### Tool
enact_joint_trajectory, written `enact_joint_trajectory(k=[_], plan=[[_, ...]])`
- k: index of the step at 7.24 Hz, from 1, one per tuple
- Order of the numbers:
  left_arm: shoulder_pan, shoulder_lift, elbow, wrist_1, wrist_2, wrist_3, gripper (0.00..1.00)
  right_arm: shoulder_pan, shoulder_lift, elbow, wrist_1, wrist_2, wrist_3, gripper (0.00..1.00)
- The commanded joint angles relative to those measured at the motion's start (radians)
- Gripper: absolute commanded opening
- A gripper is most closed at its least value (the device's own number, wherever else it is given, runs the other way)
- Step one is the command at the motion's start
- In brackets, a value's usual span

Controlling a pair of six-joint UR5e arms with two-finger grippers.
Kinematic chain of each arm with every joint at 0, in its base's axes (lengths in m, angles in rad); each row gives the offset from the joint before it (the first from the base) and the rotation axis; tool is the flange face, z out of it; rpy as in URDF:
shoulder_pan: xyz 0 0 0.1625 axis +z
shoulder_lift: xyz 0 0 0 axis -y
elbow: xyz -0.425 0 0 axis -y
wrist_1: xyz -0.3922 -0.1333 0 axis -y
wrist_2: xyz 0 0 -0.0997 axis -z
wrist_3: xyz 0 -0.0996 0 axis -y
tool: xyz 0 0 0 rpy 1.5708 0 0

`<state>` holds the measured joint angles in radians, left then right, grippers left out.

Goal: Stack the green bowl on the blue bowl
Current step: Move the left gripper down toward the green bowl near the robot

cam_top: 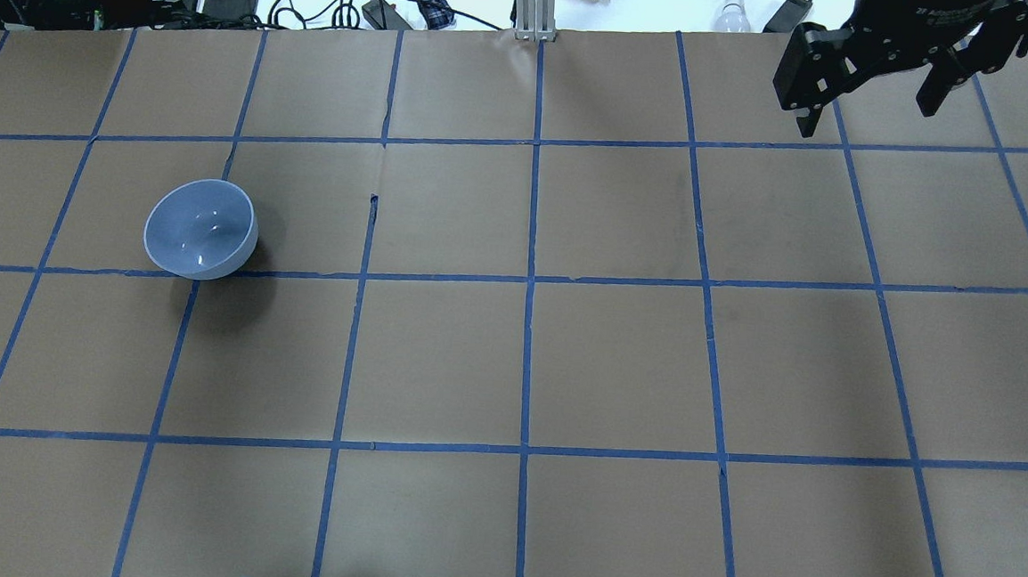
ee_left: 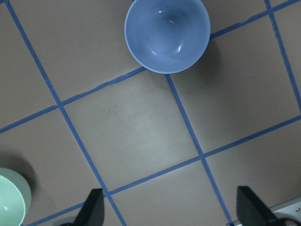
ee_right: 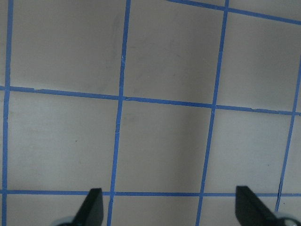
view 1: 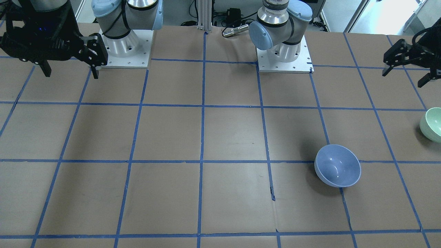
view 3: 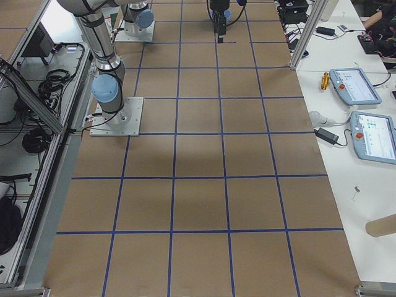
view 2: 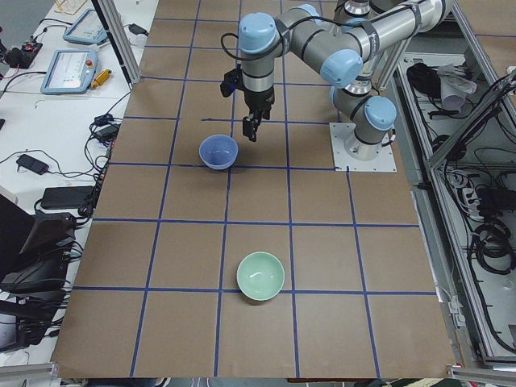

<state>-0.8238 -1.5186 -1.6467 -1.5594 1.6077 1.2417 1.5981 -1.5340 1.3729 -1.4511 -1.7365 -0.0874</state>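
**Q:** Green bowl [view 2: 260, 276]: where does it stand?

**A:** Upright on the table [view 1: 234, 134], mouth up, toward the robot's left end; well apart from the blue bowl [view 2: 218, 151], which also sits upright; nothing lies in either bowl, and nothing touches them.

**Q:** And the grippers?

**A:** Left gripper [ee_left: 171, 209]: fingers spread wide, nothing between them, held high above the table; its wrist view shows the blue bowl ahead and the green bowl at the lower corner. Right gripper [ee_right: 169, 209]: likewise spread and holding nothing, over taped squares on the robot's right, far from both bowls.

**Q:** Progress, then?

**A:** Judged to be at the outset; no grasp made, no bowl lifted. What is left: reach the green bowl; take it, probably by the rim; carry it across; set it down inside the blue bowl. The left arm looks better placed for this.
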Motion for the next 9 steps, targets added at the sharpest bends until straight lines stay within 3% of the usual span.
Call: enact_joint_trajectory(k=[1,2,5,7,9], plan=[[0.237,-0.028,-0.105,0.172,-0.061,0.437,1.0,0.0,0.0,0.0,0.0,0.0,0.0,1.0],[0.327,-0.061,-0.129,0.195,-0.061,0.62,1.0,0.0,0.0,0.0,0.0,0.0,0.0,1.0],[0.48,-0.205,-0.12,0.32,-0.09,0.913,1.0,0.0,0.0,0.0,0.0,0.0,0.0,1.0],[0.496,-0.29,-0.101,0.43,-0.109,1.032,1.0,-0.001,0.0,0.0,0.0,0.0,0.0,1.0],[0.512,-0.385,-0.044,0.437,-0.107,1.128,1.0,0.0,0.0,0.0,0.0,0.0,0.0,1.0]])
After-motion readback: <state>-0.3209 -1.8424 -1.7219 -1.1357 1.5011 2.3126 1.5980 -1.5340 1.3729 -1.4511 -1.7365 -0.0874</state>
